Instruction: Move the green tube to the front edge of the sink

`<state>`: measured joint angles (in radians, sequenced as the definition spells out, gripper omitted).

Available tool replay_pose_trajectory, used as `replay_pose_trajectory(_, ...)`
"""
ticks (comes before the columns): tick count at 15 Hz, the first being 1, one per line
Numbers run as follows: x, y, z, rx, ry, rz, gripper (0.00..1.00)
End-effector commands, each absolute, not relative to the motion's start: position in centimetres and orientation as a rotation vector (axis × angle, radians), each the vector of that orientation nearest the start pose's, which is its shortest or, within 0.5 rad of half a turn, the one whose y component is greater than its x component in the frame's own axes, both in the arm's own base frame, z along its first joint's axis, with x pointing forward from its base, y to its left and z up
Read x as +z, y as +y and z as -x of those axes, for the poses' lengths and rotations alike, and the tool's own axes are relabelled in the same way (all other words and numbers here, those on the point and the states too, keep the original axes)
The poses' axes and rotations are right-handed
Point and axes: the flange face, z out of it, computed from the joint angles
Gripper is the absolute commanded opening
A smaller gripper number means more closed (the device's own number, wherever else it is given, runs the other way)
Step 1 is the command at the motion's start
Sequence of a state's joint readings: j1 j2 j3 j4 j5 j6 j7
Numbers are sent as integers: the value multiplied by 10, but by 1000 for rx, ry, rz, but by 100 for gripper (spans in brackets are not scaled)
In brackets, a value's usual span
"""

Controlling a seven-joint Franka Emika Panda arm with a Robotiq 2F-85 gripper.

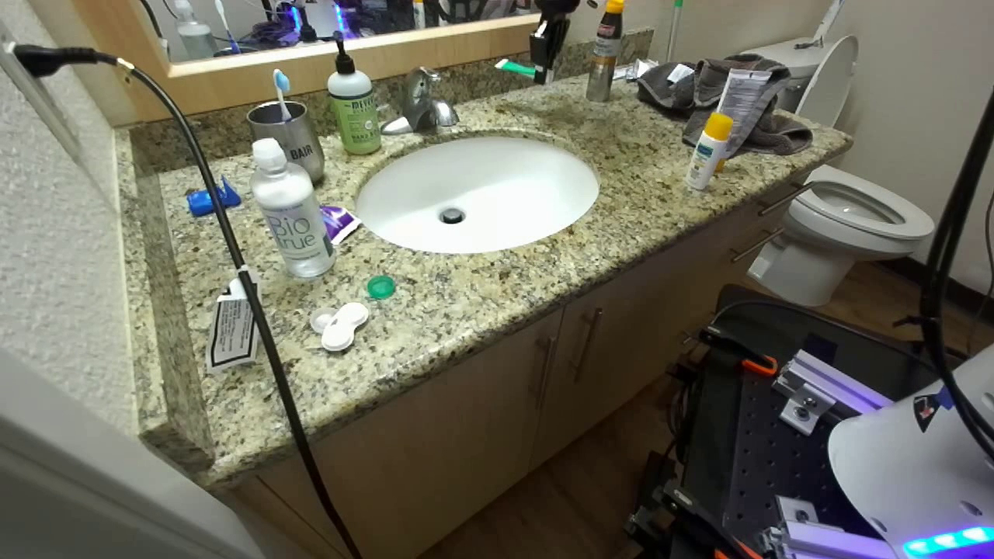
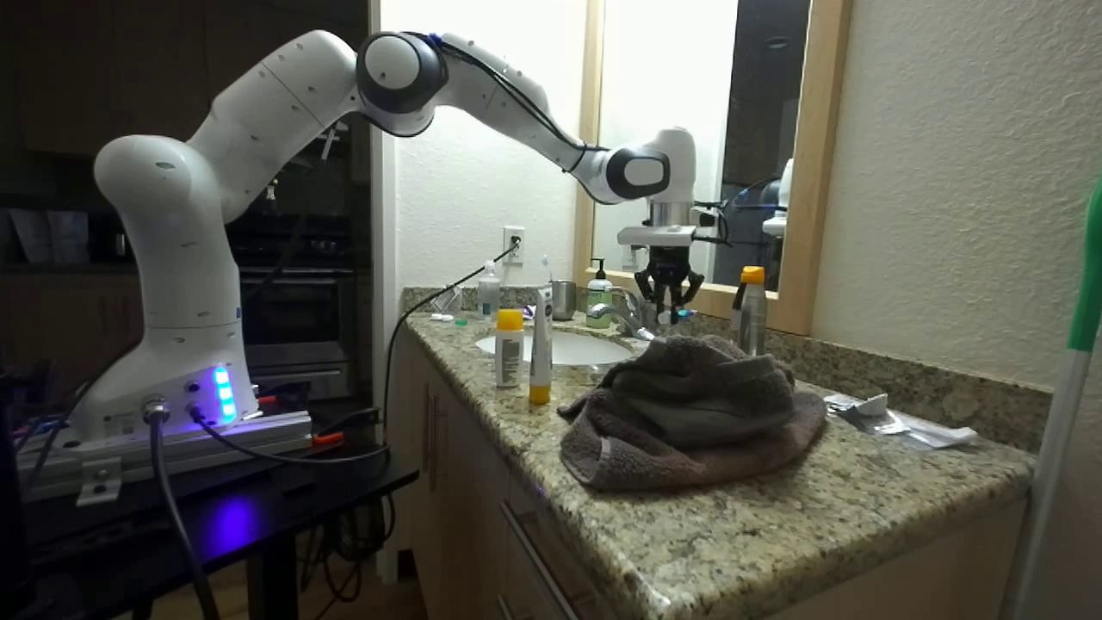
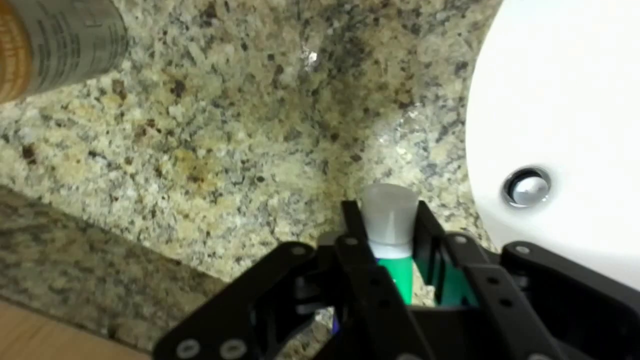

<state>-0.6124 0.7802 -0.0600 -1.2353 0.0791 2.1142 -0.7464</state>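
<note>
The green tube [image 1: 516, 68] with a clear-grey cap is held at the far side of the counter, beside the faucet. In the wrist view its green body [image 3: 397, 272] is partly hidden by the fingers. My gripper [image 3: 386, 205] is shut on the tube at the cap end, one finger on each side. The gripper also shows in both exterior views [image 1: 542, 74] [image 2: 668, 312]. The tube appears to be raised above the counter. The white oval sink [image 1: 505, 194] is set in the granite counter; its basin and drain show to the right in the wrist view [image 3: 550, 110].
A faucet [image 1: 423, 105] stands behind the sink. A spray can [image 1: 604, 58] stands near the gripper, and the mirror [image 2: 689, 103] is behind it. A grey towel [image 2: 689, 413], white tube [image 2: 541, 344], yellow-capped bottle [image 1: 708, 151], soap bottle [image 1: 355, 109] and clear bottle [image 1: 291, 213] stand around.
</note>
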Motion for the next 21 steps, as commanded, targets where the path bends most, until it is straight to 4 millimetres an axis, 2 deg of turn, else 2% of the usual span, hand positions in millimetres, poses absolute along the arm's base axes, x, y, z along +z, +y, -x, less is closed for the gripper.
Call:
replay_pose_trajectory(1,358,-426,-577,-111,-368,3184,7)
replay_pose_trajectory(6,385,-398,-519,35,-747,3061,7)
replay_pose_trajectory(12,391,-362,-443,141,-1219,2879,7)
replay_pose_trajectory(15,391,-332,-419,163,-1454,2823,7)
replay_pose_trajectory(18,389,-287,-405,140,-1662,2806,7)
replay_pose_trajectory(20,388,-263,-394,23,-1664,2828,7)
replay_pose_trajectory(21,393,-259,-394,-49,-1614,2847,7)
